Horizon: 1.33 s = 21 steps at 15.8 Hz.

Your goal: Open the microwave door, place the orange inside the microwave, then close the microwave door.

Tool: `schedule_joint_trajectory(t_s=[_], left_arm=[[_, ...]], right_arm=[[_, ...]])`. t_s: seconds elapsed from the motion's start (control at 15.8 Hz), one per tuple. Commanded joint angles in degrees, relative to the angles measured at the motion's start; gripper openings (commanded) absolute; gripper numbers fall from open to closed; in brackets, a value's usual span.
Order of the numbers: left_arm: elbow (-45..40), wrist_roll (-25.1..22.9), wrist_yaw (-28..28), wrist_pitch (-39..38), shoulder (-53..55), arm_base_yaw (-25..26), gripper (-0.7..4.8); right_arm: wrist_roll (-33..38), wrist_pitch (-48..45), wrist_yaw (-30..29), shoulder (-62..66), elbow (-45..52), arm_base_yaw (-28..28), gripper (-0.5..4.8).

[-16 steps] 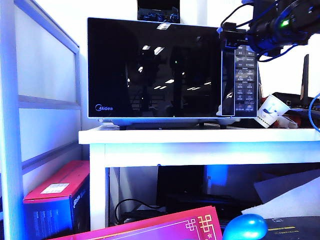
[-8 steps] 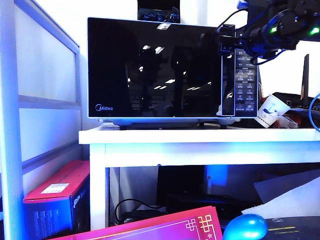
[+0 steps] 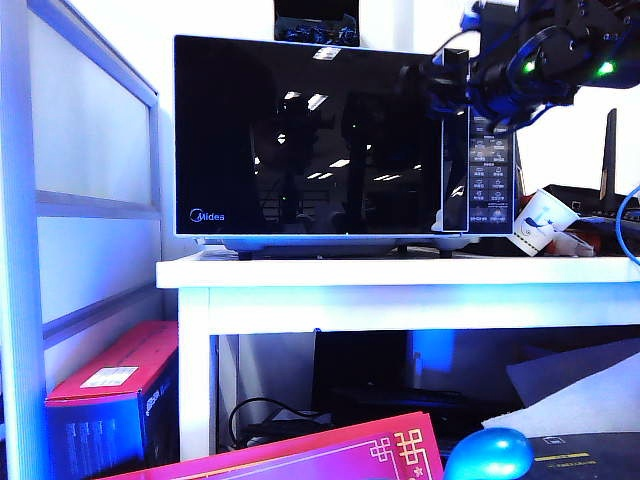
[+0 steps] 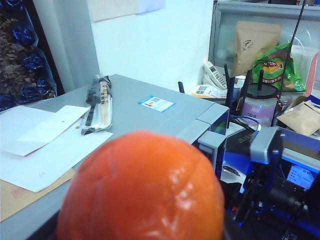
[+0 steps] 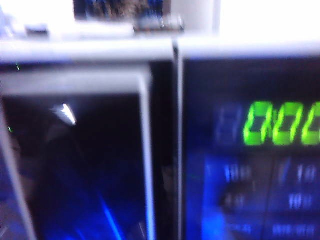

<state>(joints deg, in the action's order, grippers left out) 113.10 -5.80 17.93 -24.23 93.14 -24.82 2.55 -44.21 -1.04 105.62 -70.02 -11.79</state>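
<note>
one orange (image 4: 142,187) fills the near part of the left wrist view, sitting right at the left gripper, whose fingers are hidden behind the fruit, so i cannot tell whether they clench it. one microwave (image 3: 340,140) stands on one white table (image 3: 400,275), its door (image 3: 300,135) closed. the right gripper (image 3: 440,75) hovers at the door's upper corner, about 2 o'clock from the glass centre, beside the button panel (image 3: 490,165); its jaws' state is unclear. the green display (image 5: 282,124) glows close ahead.
</note>
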Motion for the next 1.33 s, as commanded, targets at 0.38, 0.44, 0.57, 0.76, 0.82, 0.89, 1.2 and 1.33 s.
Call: schedule_joint_trajectory(t_s=[0.38,0.44,0.57,0.76,0.82,0.89,1.2,1.33], left_arm=[[0.22,-0.22,0.28,0.04,-0.24,-0.07,1.91],[0.22,-0.22,0.28,0.00,-0.24,-0.07,1.91],[0.22,-0.22,0.28,-0.04,-0.24,-0.07,1.91],[0.22,-0.22,0.28,-0.13,-0.24,-0.07,1.91],[0.22,-0.22,0.28,-0.13,-0.24,-0.07,1.91],[0.22,-0.22,0.28,-0.11,-0.24,-0.07,1.91],[0.22,-0.24,0.28,-0.15,-0.24,-0.07,1.91],[0.22,-0.22,0.28,-0.15,-0.24,-0.07,1.91]], right_arm=[[0.24,0.66,-0.37,-0.09,-0.28,-0.11,2.64],[0.24,0.72,-0.37,-0.07,-0.28,-0.11,2.64],[0.24,0.74,-0.37,-0.09,-0.28,-0.11,2.64],[0.24,0.72,-0.37,-0.09,-0.28,-0.11,2.58],[0.24,0.74,-0.37,-0.09,-0.28,-0.11,1.73],[0.24,0.72,-0.37,-0.09,-0.28,-0.11,1.06],[0.24,1.81,-0.61,-0.50,-0.26,-0.11,1.08],[0.24,5.18,-0.59,-1.97,-0.24,-0.11,1.07]])
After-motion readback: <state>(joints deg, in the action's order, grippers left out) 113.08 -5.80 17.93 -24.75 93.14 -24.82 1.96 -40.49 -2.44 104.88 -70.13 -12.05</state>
